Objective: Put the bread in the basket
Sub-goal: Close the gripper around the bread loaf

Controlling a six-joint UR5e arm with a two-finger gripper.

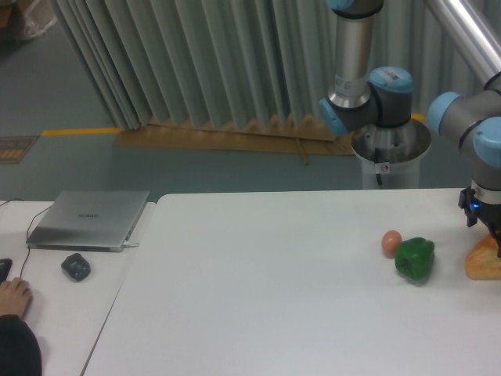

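Golden-brown crust marks the bread, which lies on the white table at its far right, cut off by the picture's edge so that only its left part shows. The gripper hangs right over that loaf, its dark body a little clear of the crust's top; the fingertips run off the frame and into the loaf's outline, but the jaws stand wide apart, not clamped on the bread. Judging by that placement, the arm is set for the pick: the tool is over the loaf's upper side, not beside it, which suits a grasp from above across the narrow width. Just beside the bread on its left stands the green pepper, close enough that a wide-spread finger might nudge it, and touching or almost touching the pepper's upper left is the small reddish-tan ball. These two are neighbours only, not the task's concern. As for containers, the basket is not in view at all here, so nothing can be said of what it holds or where the loaf must travel. The one vessel-like thing in sight is the grey metal cylinder behind the table; its inside is not visible. Well apart, at the left, a closed laptop and a dark mouse sit on a second table, with a person's hand near the edge.
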